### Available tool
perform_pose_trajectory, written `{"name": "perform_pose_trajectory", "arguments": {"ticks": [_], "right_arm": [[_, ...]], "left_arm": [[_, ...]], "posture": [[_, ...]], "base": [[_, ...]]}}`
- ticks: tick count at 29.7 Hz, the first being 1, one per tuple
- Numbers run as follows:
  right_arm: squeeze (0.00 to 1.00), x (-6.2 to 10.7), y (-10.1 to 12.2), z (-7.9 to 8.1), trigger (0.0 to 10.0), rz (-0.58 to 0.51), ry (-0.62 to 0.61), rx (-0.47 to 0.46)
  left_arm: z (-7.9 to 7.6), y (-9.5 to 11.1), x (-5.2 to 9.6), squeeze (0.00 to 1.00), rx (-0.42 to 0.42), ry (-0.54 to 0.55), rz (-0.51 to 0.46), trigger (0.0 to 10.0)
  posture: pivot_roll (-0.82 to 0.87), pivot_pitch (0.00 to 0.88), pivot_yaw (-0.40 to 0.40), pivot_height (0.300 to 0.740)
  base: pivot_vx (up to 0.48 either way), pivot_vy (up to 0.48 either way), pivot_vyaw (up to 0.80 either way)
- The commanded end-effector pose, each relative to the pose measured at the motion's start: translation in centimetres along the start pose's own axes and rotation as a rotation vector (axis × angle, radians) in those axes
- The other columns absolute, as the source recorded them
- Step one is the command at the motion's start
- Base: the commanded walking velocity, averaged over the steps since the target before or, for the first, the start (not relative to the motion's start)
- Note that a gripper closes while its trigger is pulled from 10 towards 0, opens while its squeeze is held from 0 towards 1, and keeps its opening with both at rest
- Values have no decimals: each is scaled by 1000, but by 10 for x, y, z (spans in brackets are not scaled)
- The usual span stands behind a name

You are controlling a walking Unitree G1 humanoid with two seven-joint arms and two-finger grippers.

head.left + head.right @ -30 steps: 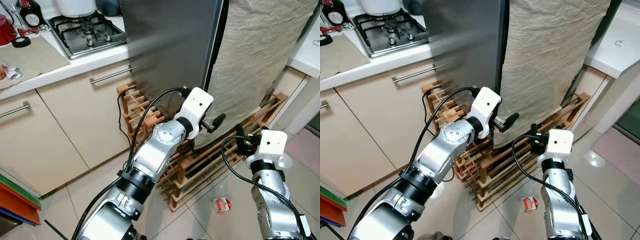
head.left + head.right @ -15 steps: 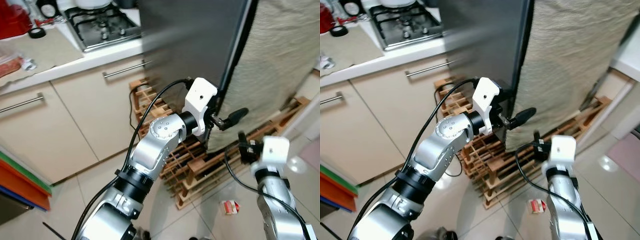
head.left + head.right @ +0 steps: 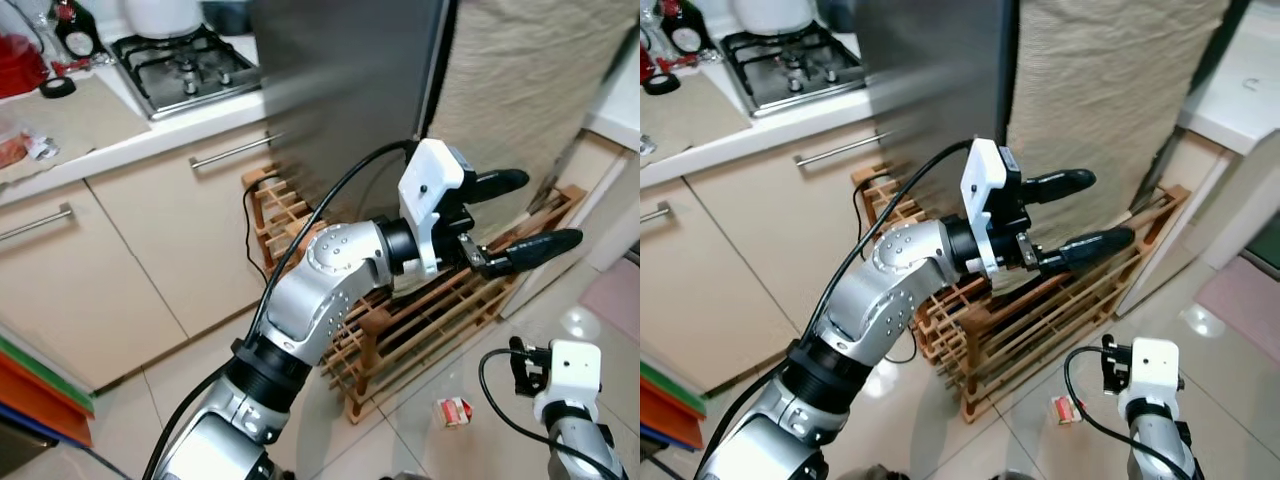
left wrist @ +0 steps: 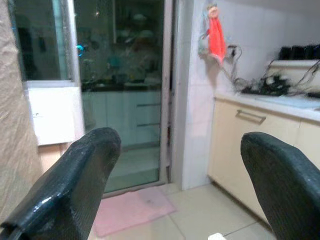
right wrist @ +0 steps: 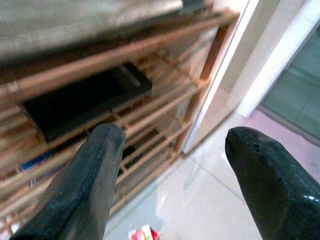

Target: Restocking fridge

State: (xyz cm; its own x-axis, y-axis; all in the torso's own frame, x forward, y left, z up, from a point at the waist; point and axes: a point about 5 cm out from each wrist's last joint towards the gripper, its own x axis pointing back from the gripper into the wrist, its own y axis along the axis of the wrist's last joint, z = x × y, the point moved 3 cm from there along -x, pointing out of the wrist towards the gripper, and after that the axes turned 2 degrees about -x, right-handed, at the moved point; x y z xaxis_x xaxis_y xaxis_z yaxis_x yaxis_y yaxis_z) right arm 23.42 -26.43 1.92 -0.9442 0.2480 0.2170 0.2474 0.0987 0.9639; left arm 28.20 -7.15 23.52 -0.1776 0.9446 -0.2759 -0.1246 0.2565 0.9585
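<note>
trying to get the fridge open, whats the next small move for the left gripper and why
Probably bring the left gripper back toward the edge of the fridge door. Its fingers are open and empty, raised in front of the beige cloth above the wooden rack, away from the door edge.

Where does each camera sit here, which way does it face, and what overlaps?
Head eyes: look down at the fridge, wooden rack; left gripper raised, open.
Left wrist: along its fingers toward a glass door.
Right wrist: along open fingers at the rack.
Shared: the small carton lies on the floor in head and right wrist views.
</note>
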Motion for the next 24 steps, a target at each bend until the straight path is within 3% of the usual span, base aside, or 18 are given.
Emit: {"name": "perform_pose_trajectory", "arguments": {"ticks": [1,3,7,13,24], "right_arm": [[12,-4,6,6,10000,-28,18,-2],[12,-7,13,9,10000,-50,23,-8],[12,-10,42,24,10000,-155,61,-30],[12,-7,51,33,10000,-187,85,-35],[12,-3,44,29,10000,-154,82,-19]], "left_arm": [[-4,7,-14,0,-3,9,-34,10000],[1,2,-7,0,-5,43,-13,10000],[27,-23,18,0,-77,243,111,10000],[48,-34,40,0,-88,399,163,10000],[46,-18,67,0,-108,426,124,10000]], "posture": [[-47,58,37,740],[-40,58,34,740],[-35,61,33,740],[-36,63,33,740],[-26,63,31,740]], "base": [[0,0,0],[0,0,0],[0,0,0],[0,0,0],[0,0,0]]}}
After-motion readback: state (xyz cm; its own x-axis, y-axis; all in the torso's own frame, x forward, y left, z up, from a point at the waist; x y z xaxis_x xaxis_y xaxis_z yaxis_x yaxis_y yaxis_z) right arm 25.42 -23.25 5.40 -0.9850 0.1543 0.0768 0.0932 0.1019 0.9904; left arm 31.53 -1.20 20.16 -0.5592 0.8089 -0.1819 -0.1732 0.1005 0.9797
